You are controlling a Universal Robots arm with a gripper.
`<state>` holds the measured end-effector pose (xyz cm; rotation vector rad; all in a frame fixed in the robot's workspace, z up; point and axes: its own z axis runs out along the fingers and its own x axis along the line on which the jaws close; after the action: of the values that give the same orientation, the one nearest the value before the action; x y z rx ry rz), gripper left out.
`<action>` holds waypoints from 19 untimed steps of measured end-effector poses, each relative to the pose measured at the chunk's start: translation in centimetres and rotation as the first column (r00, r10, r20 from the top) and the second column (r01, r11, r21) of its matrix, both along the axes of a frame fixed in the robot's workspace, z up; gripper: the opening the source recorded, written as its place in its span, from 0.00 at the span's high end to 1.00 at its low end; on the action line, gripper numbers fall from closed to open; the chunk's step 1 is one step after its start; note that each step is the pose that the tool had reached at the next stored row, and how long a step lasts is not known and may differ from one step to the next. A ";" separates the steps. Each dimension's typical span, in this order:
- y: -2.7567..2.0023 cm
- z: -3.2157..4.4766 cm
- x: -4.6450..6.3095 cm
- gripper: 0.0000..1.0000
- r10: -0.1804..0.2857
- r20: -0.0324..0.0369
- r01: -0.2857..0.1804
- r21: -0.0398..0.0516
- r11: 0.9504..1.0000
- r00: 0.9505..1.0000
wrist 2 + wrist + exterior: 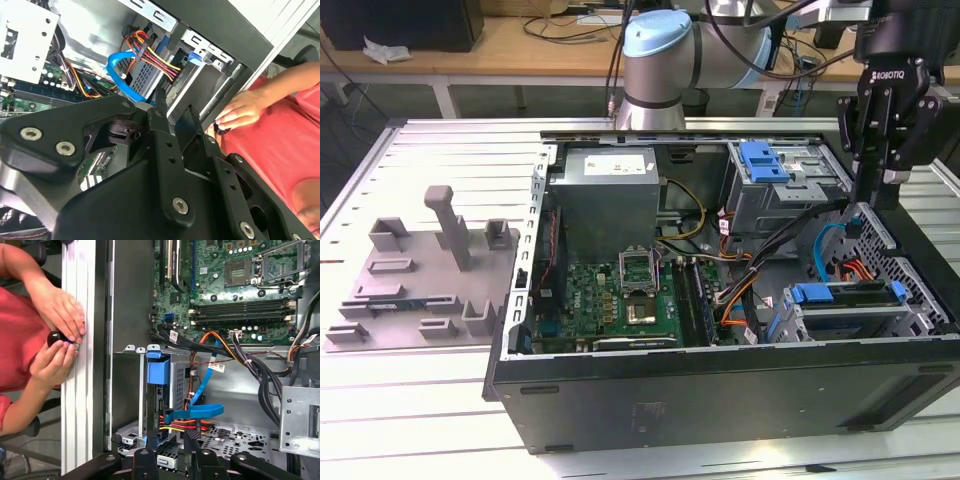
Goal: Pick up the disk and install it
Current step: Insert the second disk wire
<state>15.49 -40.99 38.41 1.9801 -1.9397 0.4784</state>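
The disk (845,294) sits in the lower drive bay at the front corner of the open computer case (720,385), on the exterior view's right. Its bright blue carrier frame shows along the top edge. In the first wrist view I see the disk's blue carrier tab (158,371) edge-on in the metal bay. My gripper (873,200) hangs above the case's right wall, a little above and behind the disk, touching nothing. In both wrist views my gripper (167,447) (175,107) is open, its fingers a short way apart with nothing between them.
An upper drive cage with a blue latch piece (765,160) stands behind the bay. Blue and orange cables (200,412) run beside the bay, next to the motherboard (620,290). A person's hands (60,320) rest on the table rail beside the case. A grey fixture plate (420,280) lies at the exterior view's left.
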 end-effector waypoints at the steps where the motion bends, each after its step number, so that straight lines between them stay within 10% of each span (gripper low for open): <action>1: 0.00 -0.04 0.0 0.65 0.000 0.000 0.000 -0.001 1.000 1.000; 11: -0.01 -0.26 0.0 0.65 -0.001 -0.001 0.001 -0.002 1.000 1.000; 19: 0.00 -0.42 0.3 0.65 -0.093 -0.030 0.093 -0.007 0.996 0.995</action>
<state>15.81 -40.99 37.99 1.8731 -1.9994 0.4266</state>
